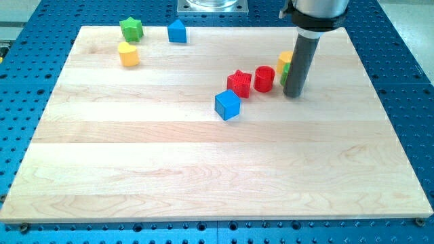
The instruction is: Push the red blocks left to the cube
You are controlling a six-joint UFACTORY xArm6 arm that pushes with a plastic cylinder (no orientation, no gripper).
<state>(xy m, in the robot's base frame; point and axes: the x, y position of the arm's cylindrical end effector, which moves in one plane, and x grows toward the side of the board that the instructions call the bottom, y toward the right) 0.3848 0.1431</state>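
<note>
A red star block [239, 83] and a red cylinder [264, 78] sit side by side near the middle of the wooden board [203, 169]. A blue cube [228, 105] lies just below and left of the red star, almost touching it. My tip [292, 94] rests on the board just right of the red cylinder, a small gap apart. The rod hides part of a yellow block [284, 62] and a green block [285, 73] behind it.
At the view's top left stand a green star block [131, 28], a yellow block [128, 54] and a blue house-shaped block [177, 31]. The board lies on a blue perforated table [407, 81].
</note>
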